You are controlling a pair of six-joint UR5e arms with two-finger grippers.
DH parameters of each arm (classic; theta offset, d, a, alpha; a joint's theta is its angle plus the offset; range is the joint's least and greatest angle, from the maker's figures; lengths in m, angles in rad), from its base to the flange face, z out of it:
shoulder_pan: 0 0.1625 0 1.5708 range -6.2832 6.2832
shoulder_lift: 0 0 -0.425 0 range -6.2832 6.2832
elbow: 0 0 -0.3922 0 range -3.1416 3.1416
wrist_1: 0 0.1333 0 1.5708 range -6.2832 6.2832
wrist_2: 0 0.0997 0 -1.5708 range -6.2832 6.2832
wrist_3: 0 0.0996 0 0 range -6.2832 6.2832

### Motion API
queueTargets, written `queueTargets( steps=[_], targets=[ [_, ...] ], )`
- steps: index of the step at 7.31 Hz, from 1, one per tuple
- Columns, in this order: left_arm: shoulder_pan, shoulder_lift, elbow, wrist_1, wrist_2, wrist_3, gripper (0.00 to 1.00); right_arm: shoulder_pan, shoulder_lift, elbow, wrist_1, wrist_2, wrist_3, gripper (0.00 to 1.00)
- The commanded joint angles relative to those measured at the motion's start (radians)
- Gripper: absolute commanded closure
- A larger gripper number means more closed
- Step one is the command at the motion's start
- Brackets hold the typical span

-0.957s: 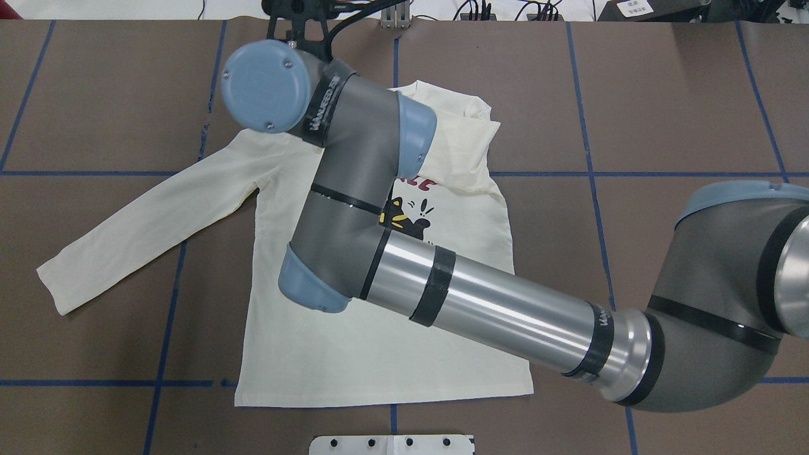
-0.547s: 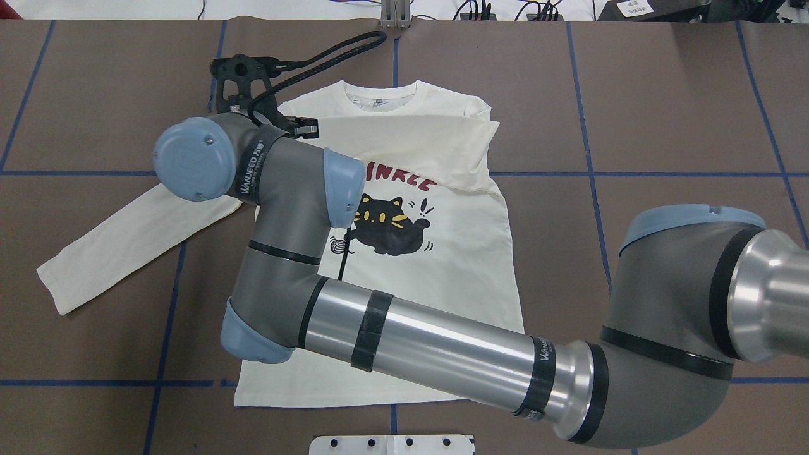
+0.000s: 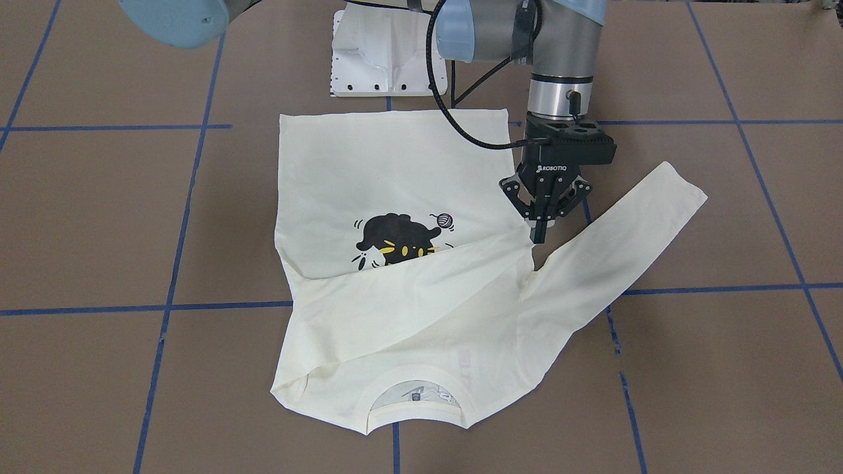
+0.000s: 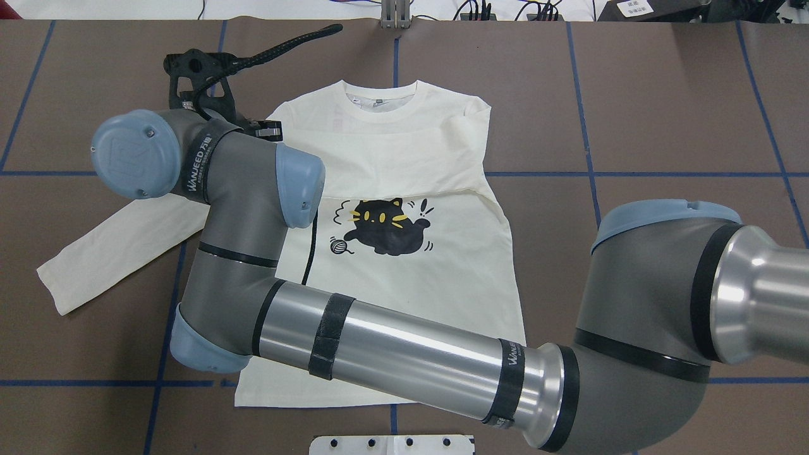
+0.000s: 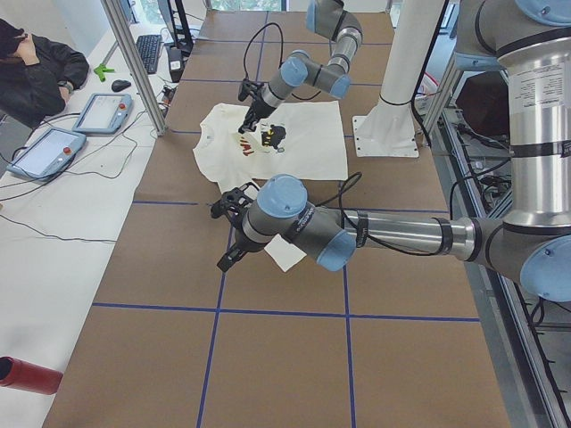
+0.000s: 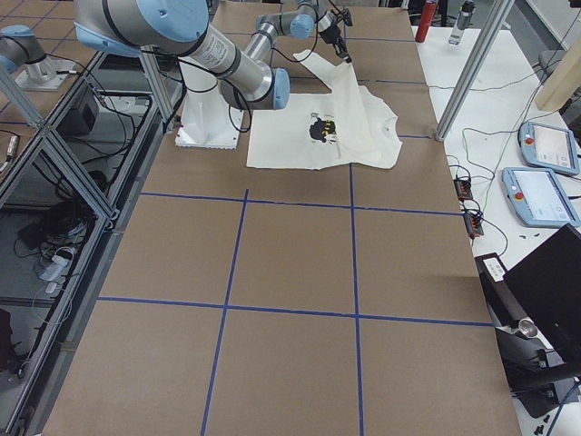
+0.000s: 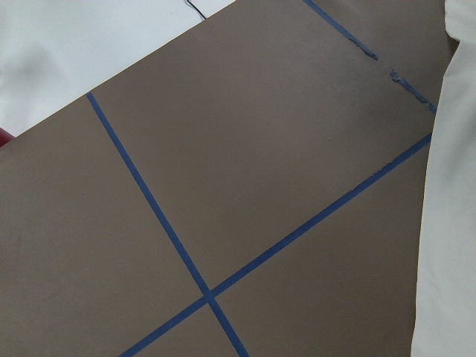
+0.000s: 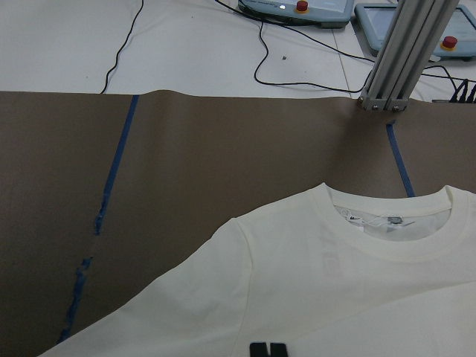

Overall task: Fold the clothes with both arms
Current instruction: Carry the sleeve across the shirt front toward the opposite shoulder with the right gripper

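Everything's lit bright and even from overhead, with shadows kept soft. Glare streaks are seen on the right arm [image 4: 411,344]. Focus is held sharp throughout.

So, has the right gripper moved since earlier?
Yes: the right gripper, shut on the T-shirt, shifted leftward in the overhead view, away from the central tape line.

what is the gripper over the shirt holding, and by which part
The right gripper appears shut on the cream long-sleeved T-shirt with a black cat print, pinching the cuff end of the sleeve folded across its chest.
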Motion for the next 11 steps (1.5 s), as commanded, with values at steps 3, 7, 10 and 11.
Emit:
queueTargets(
  steps=[3, 7, 10, 11],
  targets=[
    [0.000, -0.001, 0.003, 0.000, 0.002, -0.005, 0.00, 0.003, 0.002, -0.039, 0.000, 0.009, 0.077, 0.01],
    [0.000, -0.010, 0.009, -0.001, 0.000, -0.008, 0.00, 0.109, 0.028, -0.036, -0.039, 0.288, 0.078, 0.00],
    [0.009, -0.010, -0.006, -0.186, -0.003, -0.187, 0.00, 0.334, -0.061, 0.155, -0.234, 0.637, -0.006, 0.00],
    [0.064, -0.018, -0.014, -0.219, -0.003, -0.271, 0.00, 0.385, -0.191, 0.335, -0.304, 0.685, -0.103, 0.00]
  ],
)
